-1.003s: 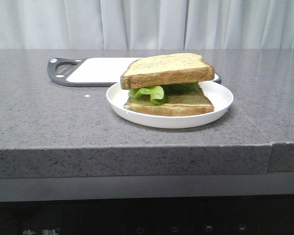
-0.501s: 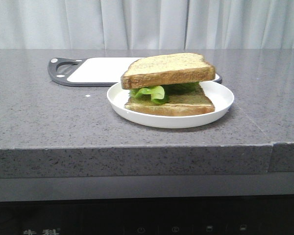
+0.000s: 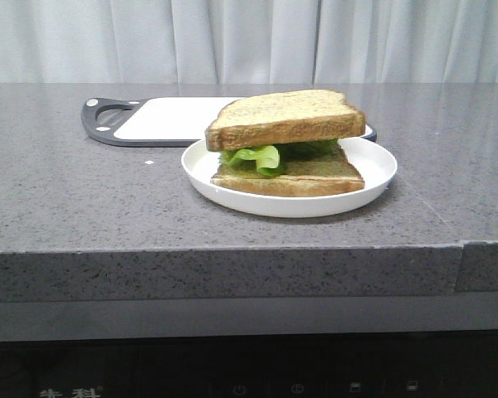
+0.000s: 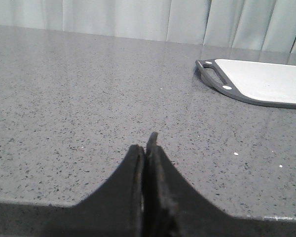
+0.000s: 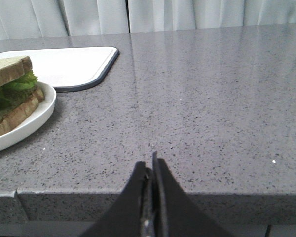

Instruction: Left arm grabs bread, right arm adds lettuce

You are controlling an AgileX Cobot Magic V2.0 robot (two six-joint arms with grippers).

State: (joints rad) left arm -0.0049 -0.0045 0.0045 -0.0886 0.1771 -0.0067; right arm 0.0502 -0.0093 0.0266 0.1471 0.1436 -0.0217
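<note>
On a white plate [image 3: 373,178] sits a stacked sandwich: the thick speckled bread [image 3: 284,118] lies tilted on top, green lettuce [image 3: 257,157] shows under it, and a thinner slice [image 3: 315,176] is at the bottom. From the right wrist view the bread [image 5: 7,69], lettuce [image 5: 12,89] and plate [image 5: 32,121] are off to one side. My left gripper [image 4: 145,145] is shut with nothing in it, held low at the counter's front edge, far from the plate. My right gripper [image 5: 149,165] is also shut and empty at the front edge. Neither arm appears in the front view.
A white cutting board with a dark rim and handle [image 3: 162,118] lies flat behind the plate; it also shows as the board [image 4: 266,81] in the left wrist view and the board [image 5: 69,66] in the right wrist view. The grey stone counter edge [image 3: 232,249] runs across the front.
</note>
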